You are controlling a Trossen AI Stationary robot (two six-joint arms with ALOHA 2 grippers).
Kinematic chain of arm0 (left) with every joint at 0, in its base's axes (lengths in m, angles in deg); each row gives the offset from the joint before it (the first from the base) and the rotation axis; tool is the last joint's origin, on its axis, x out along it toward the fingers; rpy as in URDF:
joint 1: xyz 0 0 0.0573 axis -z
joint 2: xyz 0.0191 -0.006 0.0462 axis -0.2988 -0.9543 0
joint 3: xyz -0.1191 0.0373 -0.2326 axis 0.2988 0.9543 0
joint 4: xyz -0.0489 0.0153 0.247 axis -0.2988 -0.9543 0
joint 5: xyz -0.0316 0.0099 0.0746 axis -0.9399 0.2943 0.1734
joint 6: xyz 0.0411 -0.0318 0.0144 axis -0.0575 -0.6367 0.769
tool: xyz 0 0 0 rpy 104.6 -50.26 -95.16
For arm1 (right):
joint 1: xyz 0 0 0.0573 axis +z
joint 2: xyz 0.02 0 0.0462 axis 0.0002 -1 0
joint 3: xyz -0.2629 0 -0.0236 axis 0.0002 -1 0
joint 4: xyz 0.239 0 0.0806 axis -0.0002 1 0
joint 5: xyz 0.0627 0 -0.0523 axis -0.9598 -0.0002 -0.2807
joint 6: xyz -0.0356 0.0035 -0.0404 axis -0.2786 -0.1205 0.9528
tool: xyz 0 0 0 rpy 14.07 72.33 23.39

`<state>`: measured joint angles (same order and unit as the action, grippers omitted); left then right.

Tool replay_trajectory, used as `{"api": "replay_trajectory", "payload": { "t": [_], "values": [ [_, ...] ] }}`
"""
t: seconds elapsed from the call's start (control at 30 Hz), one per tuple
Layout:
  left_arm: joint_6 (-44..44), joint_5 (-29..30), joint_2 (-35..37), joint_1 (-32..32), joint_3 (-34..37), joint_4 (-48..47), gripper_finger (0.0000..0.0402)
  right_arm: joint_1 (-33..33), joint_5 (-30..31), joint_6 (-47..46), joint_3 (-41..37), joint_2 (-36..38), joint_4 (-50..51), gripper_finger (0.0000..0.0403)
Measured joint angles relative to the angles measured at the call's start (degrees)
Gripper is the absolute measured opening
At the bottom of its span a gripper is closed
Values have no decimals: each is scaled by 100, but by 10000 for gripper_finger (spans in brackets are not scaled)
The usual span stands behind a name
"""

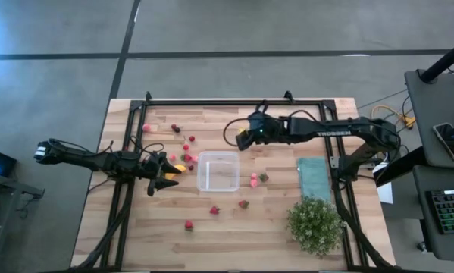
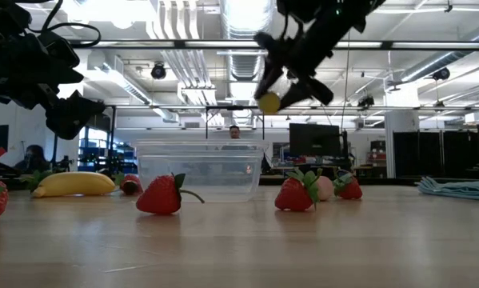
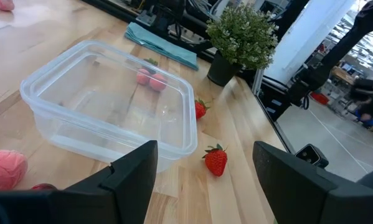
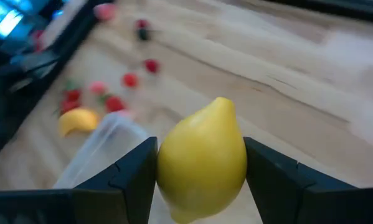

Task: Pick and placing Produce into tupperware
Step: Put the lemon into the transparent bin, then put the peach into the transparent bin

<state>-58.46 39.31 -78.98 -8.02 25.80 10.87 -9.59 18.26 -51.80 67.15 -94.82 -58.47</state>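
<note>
The clear tupperware [image 1: 217, 171] stands in the middle of the table. Small red and pink berries [image 1: 187, 146] and a curved yellow piece [image 1: 180, 167] lie around it; two pink pieces [image 1: 255, 180] lie right of it. My right gripper [image 1: 244, 138] hovers above the table just beyond the box's far right corner, shut on a yellow lemon [image 4: 202, 163]. In the low view the lemon [image 2: 269, 102] hangs high above the box [image 2: 199, 170]. My left gripper [image 1: 160, 180] waits open, left of the box, its fingers [image 3: 133, 171] empty. My right gripper pinches the lemon by its two flanks [image 4: 164, 163] between its two fingers, across the fruit's middle. The fingers slant downward from the table's right side. The lemon is lifted well clear of the table, its pointed end [image 4: 222, 102] facing away from the wrist.
A green bushy plant [image 1: 315, 224] stands at the near right, with a teal cloth [image 1: 314, 176] behind it. Strawberries [image 1: 214, 210] lie near the front. Black frame rails [image 1: 211, 101] edge the table. A person [image 2: 235, 132] shows far behind.
</note>
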Motion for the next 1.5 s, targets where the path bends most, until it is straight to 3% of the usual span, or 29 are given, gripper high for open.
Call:
{"api": "replay_trajectory", "payload": {
  "t": [0.23, 0.4, 0.6, 0.8, 1.07, 1.27, 1.4, 1.47, 1.5],
  "values": [
    [2, 2, -2, -2, 0, 2, 249, 517, -130, 1286, 392, -298, 16, 208],
    [2, 1, 7, -2, 0, 0, 249, 858, -565, 1554, 742, -976, 66, 208],
    [2, 0, -2, -2, 0, 6, 249, 1134, -574, 1758, 1419, -1807, 394, 208],
    [0, 2, -2, -2, 0, 4, 249, 1112, 66, 1357, 1951, -2459, 1512, 214],
    [2, 0, 6, -2, 0, 4, 249, 1189, 273, 837, 2502, -2601, 1668, 286],
    [2, 1, 1, -2, 0, -1, 249, 1036, 1612, 884, 3271, -2529, 2646, 309],
    [0, 2, 0, -2, 0, -1, 249, 699, 2307, -134, 4011, -2517, 4225, 296],
    [2, 0, 0, -2, 0, 0, 249, 397, 2151, -221, 4204, -2502, 4702, 289],
    [2, 0, 0, -1, 0, 0, 249, 188, 1746, -216, 4233, -2500, 4825, 286]
  ]
}}
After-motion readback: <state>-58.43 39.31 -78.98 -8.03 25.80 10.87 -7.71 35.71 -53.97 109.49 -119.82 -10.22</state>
